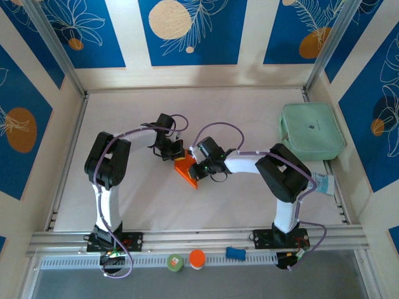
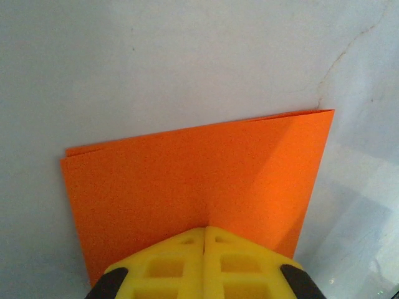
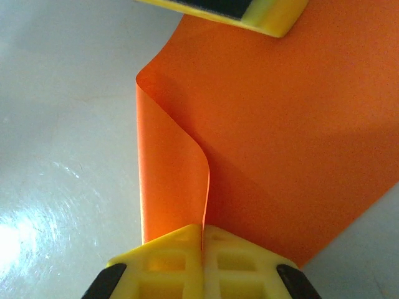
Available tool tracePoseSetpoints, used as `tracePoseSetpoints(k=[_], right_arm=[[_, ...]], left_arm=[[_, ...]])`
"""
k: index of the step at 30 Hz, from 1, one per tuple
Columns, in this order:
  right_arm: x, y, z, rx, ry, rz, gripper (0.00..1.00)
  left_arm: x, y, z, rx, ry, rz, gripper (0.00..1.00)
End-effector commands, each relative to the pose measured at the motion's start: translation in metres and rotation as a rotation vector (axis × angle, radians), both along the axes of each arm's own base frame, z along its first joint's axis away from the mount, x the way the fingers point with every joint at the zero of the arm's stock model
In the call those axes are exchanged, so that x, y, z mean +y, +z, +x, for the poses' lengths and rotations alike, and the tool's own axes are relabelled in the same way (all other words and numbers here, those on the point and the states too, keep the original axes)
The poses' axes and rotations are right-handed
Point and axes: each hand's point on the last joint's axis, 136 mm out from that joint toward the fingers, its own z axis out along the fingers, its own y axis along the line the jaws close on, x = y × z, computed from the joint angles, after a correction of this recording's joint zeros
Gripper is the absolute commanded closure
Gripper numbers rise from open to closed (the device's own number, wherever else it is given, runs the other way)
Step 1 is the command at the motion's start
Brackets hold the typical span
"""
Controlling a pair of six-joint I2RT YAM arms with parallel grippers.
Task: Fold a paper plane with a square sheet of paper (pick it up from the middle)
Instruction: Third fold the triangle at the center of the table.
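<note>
The square sheet of paper (image 1: 186, 170) is sitting doubled over near the middle of the tabletop (image 1: 249, 199), well apart from every edge, and both arms are holding it. The left gripper (image 2: 204, 232) is clenching the two stacked layers at one border, its jaws pressed together on them. The right gripper (image 3: 202, 229) is pinching tight on the opposite side, where one layer is curling up in a soft loop instead of lying flat. That curl is suggesting a sheet that is light, limp and easily creased, likely to slip or wrinkle under a rough pull, so holds are probably best kept at the borders, clear of the fold line. From above, its long axis is running diagonally from far-left toward near-right, with a pointed corner aiming at the tabletop's near edge.
</note>
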Motion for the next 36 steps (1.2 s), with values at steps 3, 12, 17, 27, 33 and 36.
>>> tracePoseSetpoints(k=[3,12,17,27,33,36], right_arm=[[0.000,-0.004,0.001,0.027,-0.015,-0.017,0.97],[0.002,-0.008,0.000,0.040,-0.002,-0.023,0.97],[0.002,-0.009,0.001,0.043,0.004,-0.027,0.97],[0.000,-0.014,0.000,0.059,-0.003,-0.047,0.97],[-0.002,-0.018,-0.002,0.072,-0.006,-0.059,0.98],[-0.004,-0.019,-0.004,0.078,-0.006,-0.064,0.98]], left_arm=[[0.007,-0.028,-0.017,0.080,-0.012,0.064,0.96],[0.006,-0.027,-0.017,0.077,-0.015,0.061,0.96],[0.006,-0.027,-0.017,0.077,-0.017,0.056,0.96],[0.005,-0.025,-0.016,0.072,-0.018,0.051,0.96],[0.000,-0.005,-0.008,0.037,-0.003,0.023,0.93],[0.001,0.020,0.003,-0.020,0.034,0.001,0.89]])
